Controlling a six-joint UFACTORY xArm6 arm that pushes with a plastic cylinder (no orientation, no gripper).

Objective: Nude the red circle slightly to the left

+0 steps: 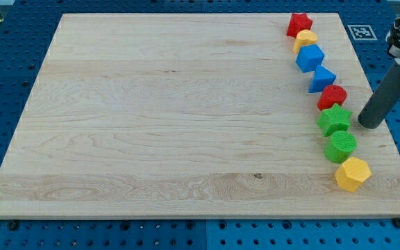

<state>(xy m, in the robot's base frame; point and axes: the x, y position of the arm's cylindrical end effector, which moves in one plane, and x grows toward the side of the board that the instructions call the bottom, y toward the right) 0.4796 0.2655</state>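
Here my tip (369,126) rests on the board near the view's right edge, bare, with no jaws to hold anything. The red circle (332,96) lies up-left of it, just above the green star (335,120), so a leftward nudge needs contact on the circle's right side.

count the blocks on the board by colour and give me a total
red: 2, star and circle
yellow: 2, one near the top, one at the bottom
blue: 2, cube and triangle
green: 2, star and circle
total: 8
my tip sits just to the view's right of the green star.
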